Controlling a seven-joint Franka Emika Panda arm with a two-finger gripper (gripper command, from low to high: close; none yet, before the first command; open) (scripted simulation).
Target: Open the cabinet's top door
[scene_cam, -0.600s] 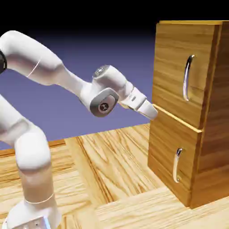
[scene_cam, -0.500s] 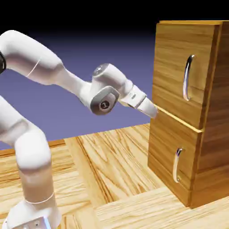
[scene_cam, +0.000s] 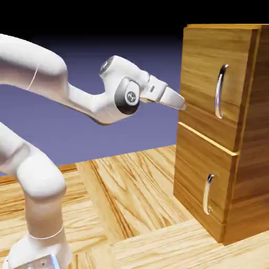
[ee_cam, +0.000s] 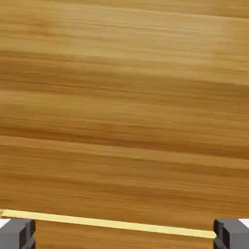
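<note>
The tall boxy cabinet (scene_cam: 226, 131) of light-brown grained wood stands at the right of the exterior view, on the pale wooden table (scene_cam: 131, 194). Its top door (scene_cam: 210, 79), the taller wooden panel, fills the upper part of the front and lies flush with the cabinet body, shut. A long curved silver bar handle (scene_cam: 220, 90) runs upright near that door's right edge. Beneath a thin pale seam sits the shorter lower door (scene_cam: 202, 184), with a smaller silver handle (scene_cam: 208, 193) of its own, also shut.

The white arm's two-finger gripper (scene_cam: 178, 101) points to the right, tilted slightly down, with its tip at the left edge of the top door, just above the seam and well apart from the long handle. Whether it touches the wood cannot be told.

In the hand view, grained wood of the top door (ee_cam: 124, 107) fills nearly the whole picture, with the pale seam crossing low. The grey fingertips (ee_cam: 17, 233) sit in the two bottom corners, spread wide with nothing between them: the pincer is released
</note>
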